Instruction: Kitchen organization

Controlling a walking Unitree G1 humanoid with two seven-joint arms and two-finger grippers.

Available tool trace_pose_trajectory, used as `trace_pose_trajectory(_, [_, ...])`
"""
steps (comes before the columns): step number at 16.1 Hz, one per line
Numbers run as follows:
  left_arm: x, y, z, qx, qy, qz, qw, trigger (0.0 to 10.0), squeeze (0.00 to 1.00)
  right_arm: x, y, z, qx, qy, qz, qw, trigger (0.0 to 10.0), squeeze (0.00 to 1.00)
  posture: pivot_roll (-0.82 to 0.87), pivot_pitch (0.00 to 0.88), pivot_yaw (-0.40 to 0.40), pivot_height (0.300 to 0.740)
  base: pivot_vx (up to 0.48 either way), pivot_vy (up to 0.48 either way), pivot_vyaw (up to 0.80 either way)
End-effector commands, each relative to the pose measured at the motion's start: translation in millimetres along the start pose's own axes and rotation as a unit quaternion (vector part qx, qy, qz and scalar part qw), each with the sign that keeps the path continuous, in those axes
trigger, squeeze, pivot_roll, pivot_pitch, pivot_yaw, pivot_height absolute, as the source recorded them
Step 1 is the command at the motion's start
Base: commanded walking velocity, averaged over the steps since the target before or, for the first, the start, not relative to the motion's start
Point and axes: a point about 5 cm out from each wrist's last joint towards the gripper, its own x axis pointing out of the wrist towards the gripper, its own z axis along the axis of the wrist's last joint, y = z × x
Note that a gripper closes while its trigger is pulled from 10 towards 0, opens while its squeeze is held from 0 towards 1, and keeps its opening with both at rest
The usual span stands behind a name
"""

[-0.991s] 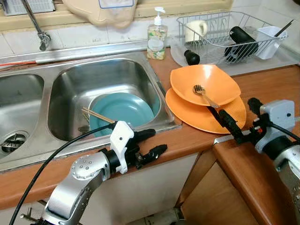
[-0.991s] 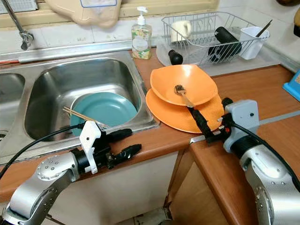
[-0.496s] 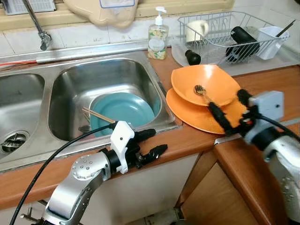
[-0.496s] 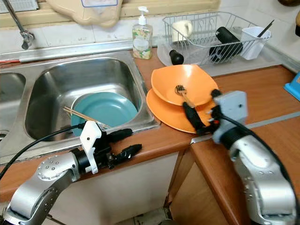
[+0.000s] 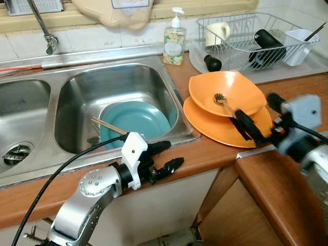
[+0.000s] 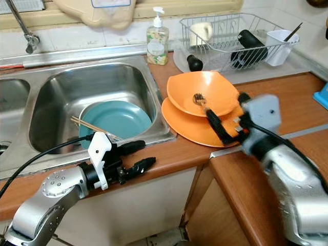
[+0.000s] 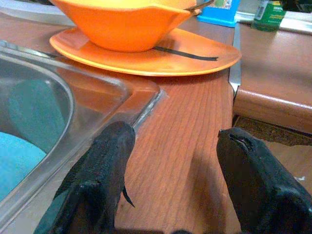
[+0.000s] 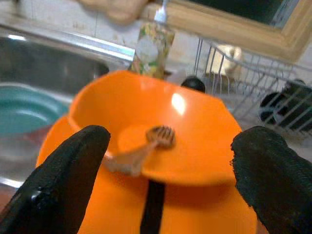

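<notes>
While the sink (image 5: 66,97) holds a teal plate (image 5: 136,120) with chopsticks (image 5: 107,126) across it, the left end effector (image 5: 165,156) hovers over the wooden surface (image 5: 205,151) at the basin's front edge, fingers spread, nothing held. Right of the sink, an orange bowl (image 5: 225,92) sits on an orange plate (image 5: 215,125), fork (image 6: 200,100) resting inside. The right end effector (image 5: 259,118), blurred, hangs over the plate's right rim, fingers parted, empty. Soap bottle (image 5: 173,43) and dish rack (image 5: 256,36) stand behind.

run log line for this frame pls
right end effector open, at orange bowl with fork | left end effector open, idle over counter edge | teal plate in sink
</notes>
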Motion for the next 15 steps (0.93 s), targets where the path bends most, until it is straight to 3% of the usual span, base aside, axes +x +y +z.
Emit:
trace_pose_trajectory(1, [0.2,0.5,1.1,0.009,0.001,-0.004,1.0,10.0,0.0,-6.4,-4.2,2.3,-0.005,0.006,0.009,1.0,10.0,0.0,-0.2,0.0,0.029,0.74,0.0,0.0,0.0])
trace_pose_trajectory(7, [1.9,-0.9,0.5,0.009,0.001,-0.01,1.0,10.0,0.0,-21.1,-10.5,-6.3,-0.025,0.052,0.034,0.998,10.0,0.0,-0.21,0.0,0.031,0.74,0.0,0.0,0.0])
trace_pose_trajectory(15, [1.3,1.1,1.4,0.013,0.002,-0.003,1.0,10.0,0.0,12.3,-9.0,-8.0,-0.028,0.039,0.01,0.999,10.0,0.0,-0.19,0.0,0.023,0.74,0.0,0.0,0.0])
